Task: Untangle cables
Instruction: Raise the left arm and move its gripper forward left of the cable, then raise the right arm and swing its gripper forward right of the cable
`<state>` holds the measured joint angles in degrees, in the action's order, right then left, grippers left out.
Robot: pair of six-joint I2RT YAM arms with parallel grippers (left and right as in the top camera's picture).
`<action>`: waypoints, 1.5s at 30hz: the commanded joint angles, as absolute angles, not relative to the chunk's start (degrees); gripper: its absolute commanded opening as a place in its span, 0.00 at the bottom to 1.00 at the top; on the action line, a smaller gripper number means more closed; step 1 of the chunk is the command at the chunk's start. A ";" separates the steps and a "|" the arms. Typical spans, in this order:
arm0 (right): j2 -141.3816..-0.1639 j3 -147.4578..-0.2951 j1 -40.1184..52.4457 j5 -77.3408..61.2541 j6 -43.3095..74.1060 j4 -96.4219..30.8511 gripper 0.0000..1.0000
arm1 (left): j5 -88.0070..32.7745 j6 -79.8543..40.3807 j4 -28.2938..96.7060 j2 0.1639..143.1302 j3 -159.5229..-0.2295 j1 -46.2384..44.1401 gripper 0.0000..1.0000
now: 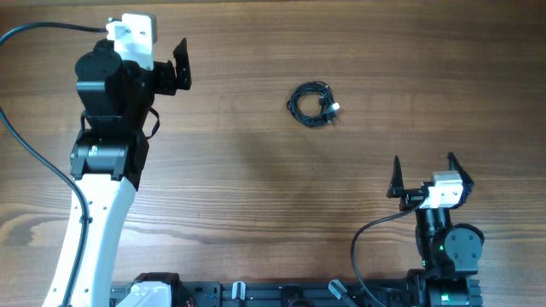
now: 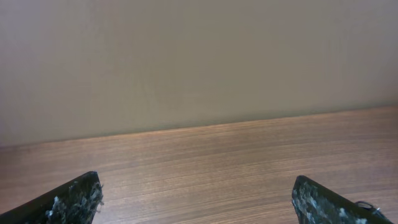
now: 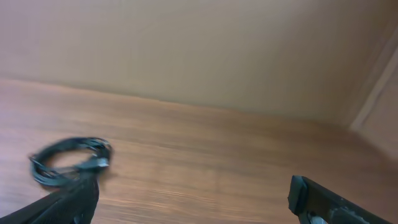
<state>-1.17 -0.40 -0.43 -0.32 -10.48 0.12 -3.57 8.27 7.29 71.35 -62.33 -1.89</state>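
Note:
The cables (image 1: 312,104) lie as a small black coil with a white tip on the wooden table, right of centre toward the back. In the right wrist view the coil (image 3: 67,161) shows blurred at the left, just beyond my left fingertip. My right gripper (image 1: 424,174) stands open near the front right, well short of the coil, nothing between its fingers. My left gripper (image 1: 182,65) stands open at the back left, far from the coil. In the left wrist view only bare wood lies between the two fingertips (image 2: 78,198).
The left arm's white and black body (image 1: 107,145) reaches from the front left to the back left. Thick black robot cables (image 1: 30,153) run along the left side and by the right arm's base (image 1: 367,247). A pale wall (image 2: 199,62) rises behind the table.

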 commanded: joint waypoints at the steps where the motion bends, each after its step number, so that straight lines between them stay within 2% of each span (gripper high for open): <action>1: -0.54 -0.30 -0.19 1.67 -16.49 0.60 1.00 | -4.47 7.03 7.49 71.33 -63.18 -3.33 1.00; 20: -0.54 -0.30 -0.19 -0.34 -16.23 0.38 1.00 | -4.47 4.75 7.07 71.16 -63.00 -5.91 1.00; 31: -0.62 -0.67 -0.19 -4.54 -5.56 0.67 1.00 | -2.79 4.01 6.63 69.36 -62.37 -6.66 1.00; 45: -0.62 -17.45 -0.19 -4.56 1.96 -4.14 1.00 | -2.55 4.01 1.91 69.10 -56.14 -6.66 1.00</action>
<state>-1.15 -12.32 -0.43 -3.66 -0.67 -2.55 -2.92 4.80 2.28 70.06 -56.62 -6.37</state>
